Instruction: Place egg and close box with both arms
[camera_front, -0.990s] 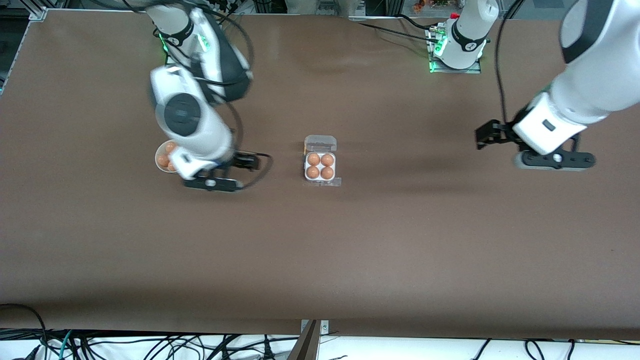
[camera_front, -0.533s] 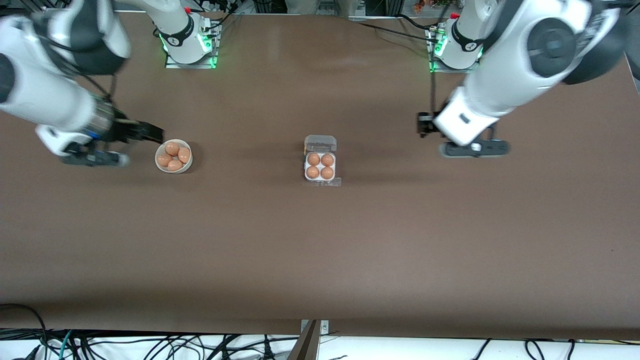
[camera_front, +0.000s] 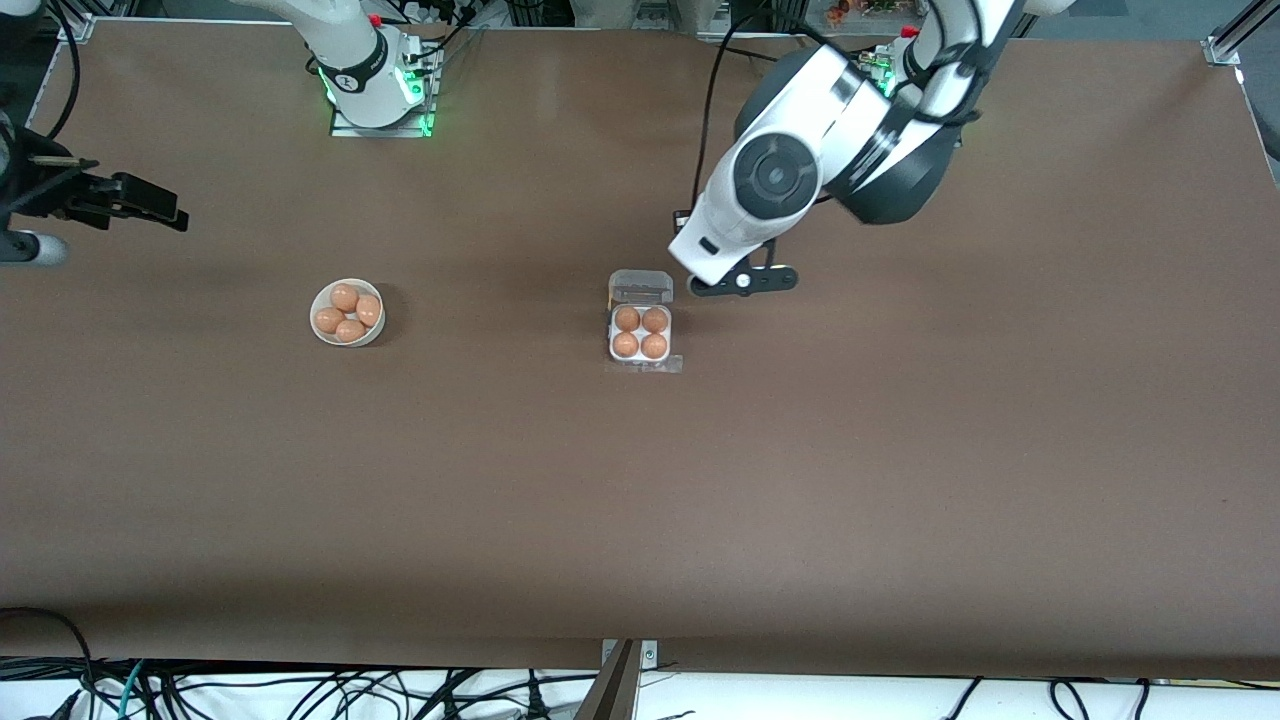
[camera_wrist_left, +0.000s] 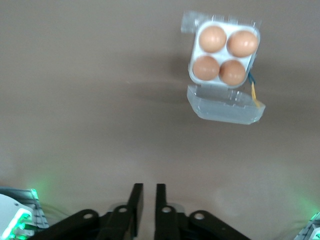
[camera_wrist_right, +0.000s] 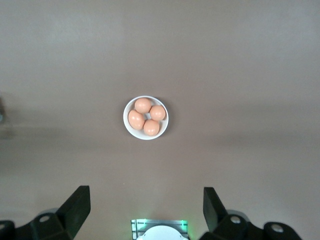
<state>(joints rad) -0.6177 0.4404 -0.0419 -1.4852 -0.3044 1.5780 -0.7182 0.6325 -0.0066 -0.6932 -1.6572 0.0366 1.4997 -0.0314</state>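
Observation:
The clear box (camera_front: 612, 352) sits mid-table with its lid (camera_front: 641, 285) open and lying flat on the side farther from the front camera. Every cell holds an orange-brown egg (camera_front: 627, 319). The box (camera_wrist_left: 194, 69), its eggs (camera_wrist_left: 212, 39) and the lid (camera_wrist_left: 225, 107) also show in the left wrist view. My left gripper (camera_front: 745, 282) hovers beside the lid, toward the left arm's end; its fingers (camera_wrist_left: 136, 197) are nearly together and empty. My right gripper (camera_front: 25, 248) is at the right arm's end of the table, its fingers (camera_wrist_right: 77, 200) wide apart and empty.
A round white bowl (camera_front: 318, 335) with several more eggs (camera_front: 345, 298) stands toward the right arm's end, level with the box; it also shows in the right wrist view (camera_wrist_right: 131, 129). The arm bases glow green along the table's edge by the robots.
My right arm has swung away from the bowl to the table's end. My left arm has swung in from its end of the table to beside the box lid.

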